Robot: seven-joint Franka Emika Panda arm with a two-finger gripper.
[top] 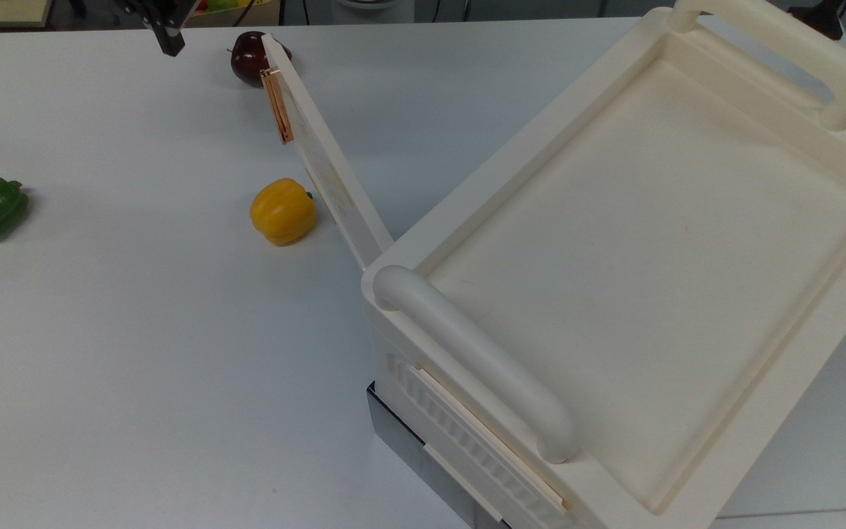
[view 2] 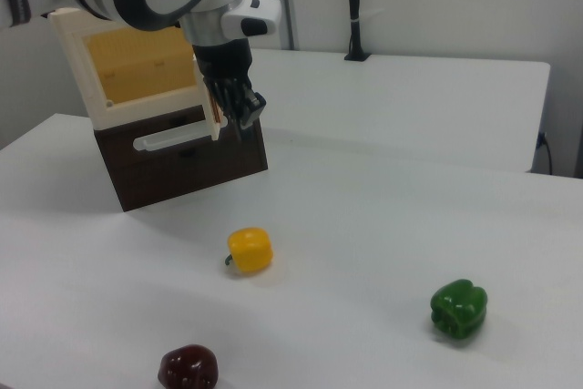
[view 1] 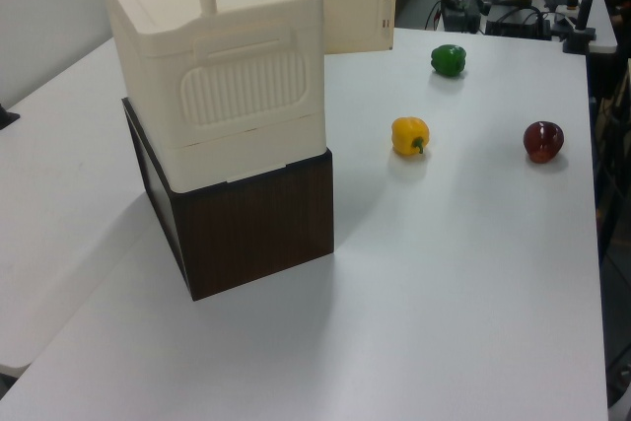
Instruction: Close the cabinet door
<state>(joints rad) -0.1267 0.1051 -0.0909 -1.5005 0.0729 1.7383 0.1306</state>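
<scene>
White tabletop: door stands open from cabinet. Tool, closed and empty, is approaching; next, it should push the door shut.

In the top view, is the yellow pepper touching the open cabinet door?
No, the yellow pepper lies on the table beside the cabinet door, on the top view's left of it, with a strip of white table between them.
</scene>
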